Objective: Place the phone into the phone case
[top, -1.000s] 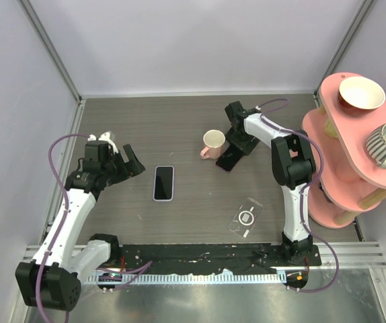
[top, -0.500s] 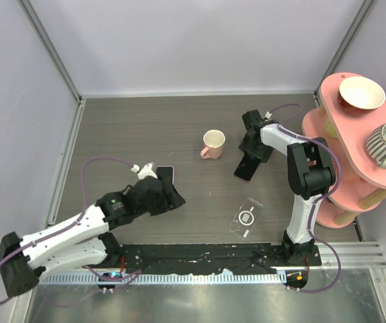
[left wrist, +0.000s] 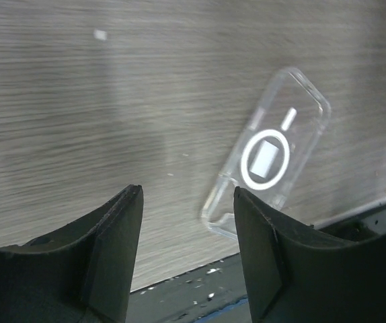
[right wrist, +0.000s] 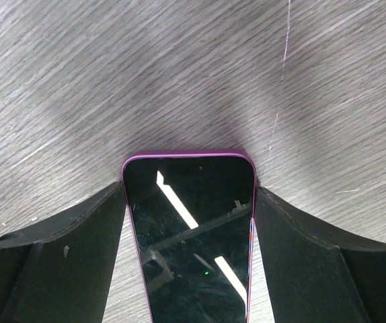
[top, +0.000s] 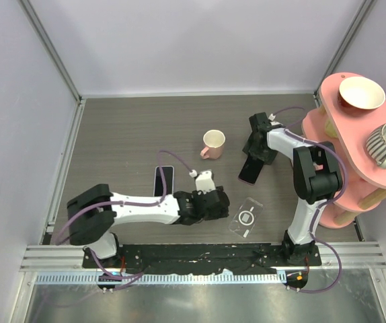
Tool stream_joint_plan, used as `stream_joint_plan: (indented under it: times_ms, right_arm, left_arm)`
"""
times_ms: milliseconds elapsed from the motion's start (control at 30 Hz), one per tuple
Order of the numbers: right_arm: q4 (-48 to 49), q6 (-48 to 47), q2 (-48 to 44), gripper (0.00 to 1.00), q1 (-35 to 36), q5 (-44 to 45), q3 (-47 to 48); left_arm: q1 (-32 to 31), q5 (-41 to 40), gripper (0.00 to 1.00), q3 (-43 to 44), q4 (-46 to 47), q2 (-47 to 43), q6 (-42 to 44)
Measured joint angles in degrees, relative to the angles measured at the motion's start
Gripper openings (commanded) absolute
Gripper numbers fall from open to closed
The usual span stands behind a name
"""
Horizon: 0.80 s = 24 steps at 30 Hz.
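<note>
We judge it barely half done — right gripper (top: pixel 252 161) pinching the phone (right wrist: pixel 189 229), clear case (left wrist: pixel 268 155) empty at its six o'clock, left gripper (left wrist: pixel 187 195) spread at the case's nine o'clock.

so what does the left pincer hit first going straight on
Probably the clear phone case, just ahead of the left pincer though slightly off its centre line; depth is unclear, so it might touch the table first.
</note>
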Motion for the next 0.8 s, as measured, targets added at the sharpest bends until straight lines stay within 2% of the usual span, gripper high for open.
stream_joint_plan:
  times_ms: [167,267,367,600,800]
  right_arm:
    - [0.35,-0.42,-0.63,0.67,-1.68,-1.95,-0.61]
    - [0.37,-0.79,-0.76,0.67,-2.16,-2.45,-0.74]
    - [0.52,-1.20,-0.90,0.67,-2.27,-2.84,-0.90]
    - [0.70,-1.51,-1.01,0.67,-2.29,-3.19,-1.01]
    - [0.79,-1.70,-1.16,0.66,-2.49,-3.48,-1.11]
  left_arm:
    - [-2.08,3.72,0.55,3.10,5.22,4.90,3.50]
    - [-2.19,7.28,0.49,3.76,5.86,6.05,4.68]
    - [-2.19,10.47,0.49,4.15,5.95,7.48,5.16]
    - [-2.19,13.77,0.47,12.20,-2.03,13.60,8.37]
    - [-2.19,15.39,0.41,12.94,-6.21,14.93,10.40]
